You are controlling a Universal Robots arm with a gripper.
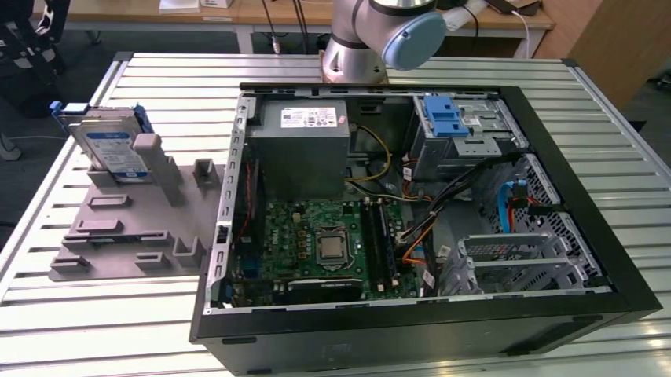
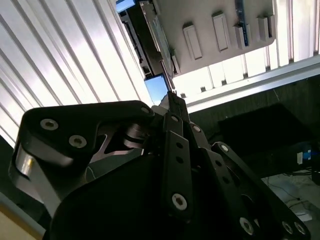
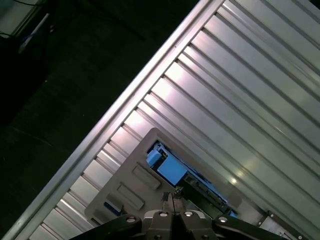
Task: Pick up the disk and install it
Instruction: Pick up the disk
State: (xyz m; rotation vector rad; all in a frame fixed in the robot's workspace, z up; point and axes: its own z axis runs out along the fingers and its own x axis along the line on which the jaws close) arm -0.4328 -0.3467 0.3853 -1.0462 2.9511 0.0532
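While the disk (image 1: 109,148) stands on edge in a grey holder (image 1: 126,228) at the exterior view's left of the tabletop (image 1: 168,75), the pincer (image 3: 171,198) hangs above it, pointing down at it; its fingertips are pressed together with nothing between them, so it is closed and empty. In the first wrist view the disk (image 3: 169,169) lies just ahead of the fingertips, seen edge-on as a narrow strip; its long axis runs slantwise to the line on which the fingers meet, so the pincer seems not yet squared to it. The second wrist view agrees; the pincer (image 2: 172,100) tapers to one shut tip aimed at the holder.

The disk is a flat silver slab with a white-and-blue label on the broad face turned toward the exterior camera; a blue carrier frame clips round it and shows at the upper corners and along one side. It leans slightly back in its slot; a grey post of the holder stands just before its right edge.

An open computer case (image 1: 587,259) lies to the right of the holder; its drive cage with a blue latch (image 1: 445,118) sits at the far side, well apart from the disk. The disk is judged untouched; neither pick-up nor installation is done.
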